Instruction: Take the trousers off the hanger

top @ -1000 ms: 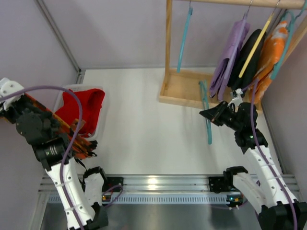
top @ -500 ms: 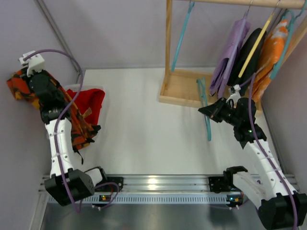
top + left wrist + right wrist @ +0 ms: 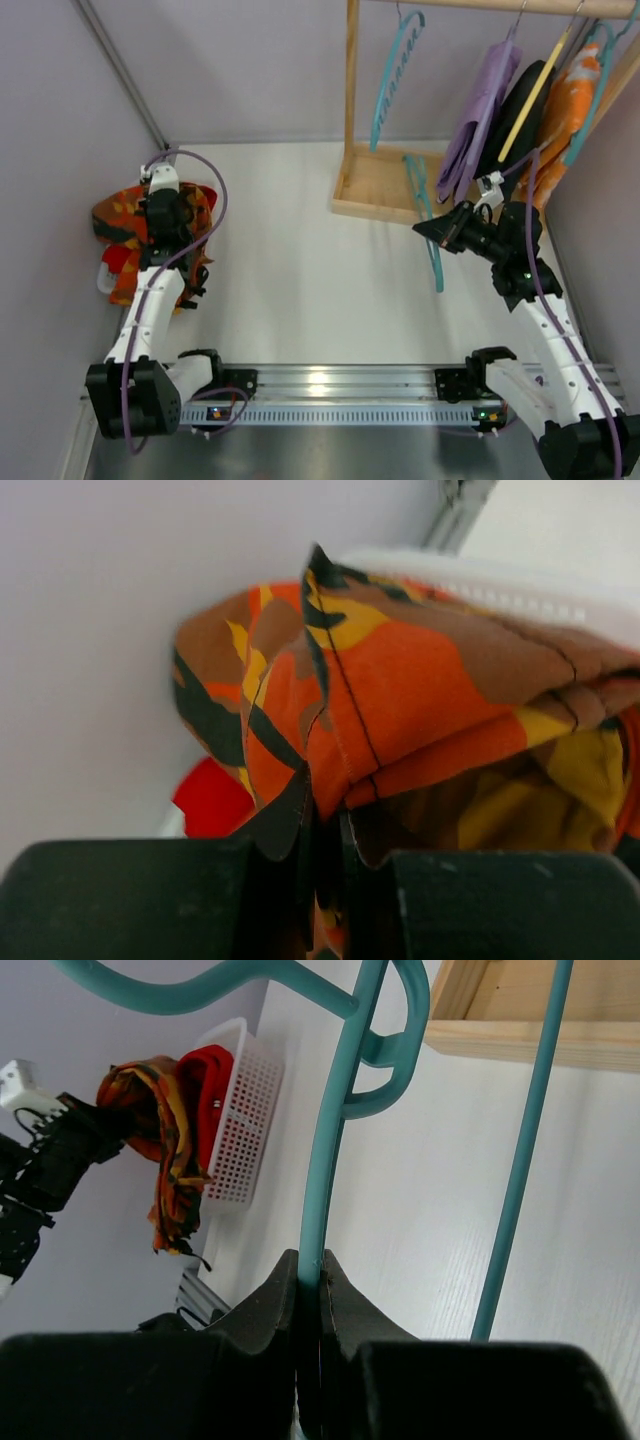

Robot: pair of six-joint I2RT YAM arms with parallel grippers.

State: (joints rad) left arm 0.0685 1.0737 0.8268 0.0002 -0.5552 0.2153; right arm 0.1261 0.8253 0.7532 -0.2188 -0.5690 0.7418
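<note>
Top view: the left arm [image 3: 148, 305] has dropped from high against the wall, and the trousers [image 3: 120, 215] now sit bunched at the far-left edge of the tabletop [image 3: 300, 260]. The right pincer [image 3: 424, 232] keeps the bare hanger [image 3: 437, 275] well apart on the right. Removal looks done, with only setting down left. The walls are plain, and a wooden rack [image 3: 352, 100] holds other garments.

Left wrist: the left pincer [image 3: 322, 830] is clamped on a trouser fold.

Right wrist: the jaws are closed on the hanger's bar. The trousers drape over a white basket [image 3: 245, 1110] holding red cloth [image 3: 205, 1070].
</note>
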